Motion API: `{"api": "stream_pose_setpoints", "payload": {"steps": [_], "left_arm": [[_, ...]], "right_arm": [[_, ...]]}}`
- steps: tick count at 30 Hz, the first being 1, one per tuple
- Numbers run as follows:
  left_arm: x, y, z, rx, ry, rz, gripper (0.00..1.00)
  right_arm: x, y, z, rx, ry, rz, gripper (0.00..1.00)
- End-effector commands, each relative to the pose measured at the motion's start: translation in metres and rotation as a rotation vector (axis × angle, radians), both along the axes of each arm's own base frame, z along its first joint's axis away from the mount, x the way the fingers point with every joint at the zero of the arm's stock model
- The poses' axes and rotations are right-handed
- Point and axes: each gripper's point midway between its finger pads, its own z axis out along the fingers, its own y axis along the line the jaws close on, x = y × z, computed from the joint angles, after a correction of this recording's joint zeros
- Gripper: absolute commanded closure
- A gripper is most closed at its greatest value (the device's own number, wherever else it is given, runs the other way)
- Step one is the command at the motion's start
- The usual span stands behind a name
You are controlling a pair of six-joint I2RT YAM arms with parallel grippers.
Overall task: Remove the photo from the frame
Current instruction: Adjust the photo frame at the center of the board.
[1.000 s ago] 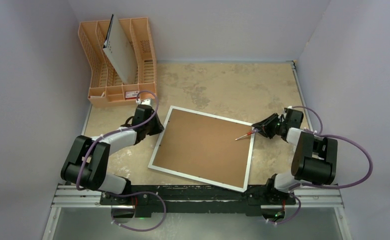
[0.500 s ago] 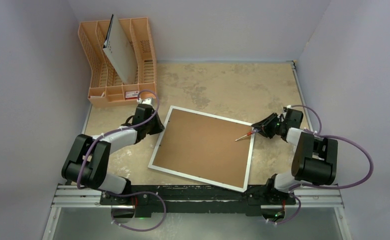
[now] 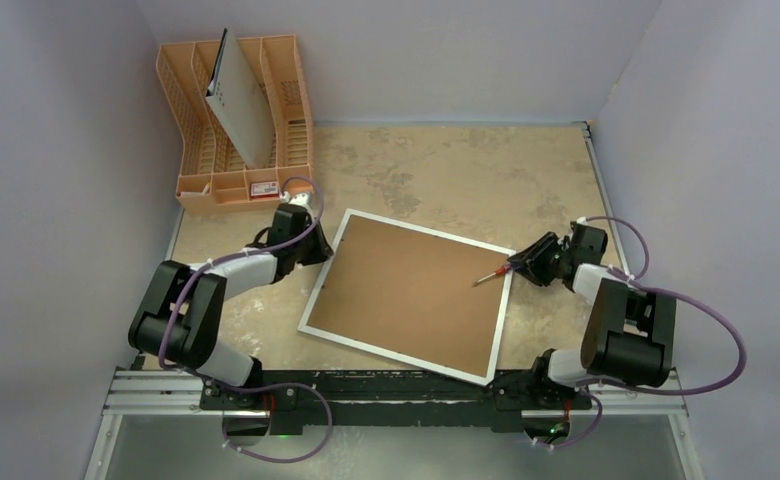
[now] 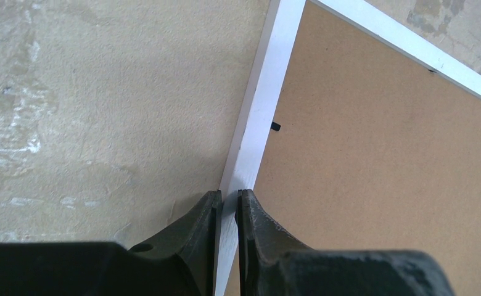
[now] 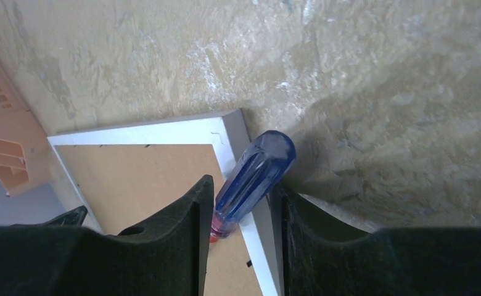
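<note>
The frame point(image 3: 406, 295) lies face down on the table, its brown fibreboard back up and a narrow white border round it. The photo is hidden under that back. My left gripper point(image 3: 318, 250) is shut on the white border point(image 4: 259, 117) of the frame's left side, one finger on each side of the strip, as the left wrist view's gripper point(image 4: 227, 196) shows. At the frame's right edge my right gripper point(image 3: 518, 262) is open. A blue-handled screwdriver point(image 5: 253, 176) lies loose between its fingers point(image 5: 243, 185), across the white border, tip on the brown back.
An orange plastic rack point(image 3: 231, 120) stands at the back left with a grey-white holed board point(image 3: 238, 105) leaning in it. Pale walls close in the table on three sides. The arm bases and rail run along the near edge.
The right jaws have spread apart and let the screwdriver go. The frame and both grippers have shifted slightly to the right.
</note>
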Motion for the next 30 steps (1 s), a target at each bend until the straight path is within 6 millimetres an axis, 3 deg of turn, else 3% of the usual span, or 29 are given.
{"api": "stream_pose_setpoints", "payload": {"steps": [1,6,12,18,25,30], "left_arm": [[-0.019,-0.011,-0.022,-0.003,0.093,-0.091,0.82],[-0.028,-0.019,-0.029,-0.057,0.126,-0.106,0.82],[-0.036,-0.019,-0.034,-0.100,0.144,-0.061,0.82],[-0.044,-0.014,-0.032,-0.086,0.156,-0.049,0.82],[-0.066,-0.005,-0.030,-0.098,0.159,-0.016,0.81],[-0.061,0.003,-0.020,-0.049,0.129,-0.006,0.75]], "right_arm": [[-0.024,0.014,-0.030,0.058,0.112,0.047,0.59],[-0.008,0.037,-0.025,0.111,0.089,0.127,0.60],[0.031,0.059,-0.011,0.081,0.050,0.187,0.68],[0.064,0.055,-0.009,0.036,0.048,0.201,0.70],[0.064,0.054,-0.008,0.022,0.059,0.233,0.77],[0.065,0.051,0.004,-0.001,0.046,0.234,0.79]]}}
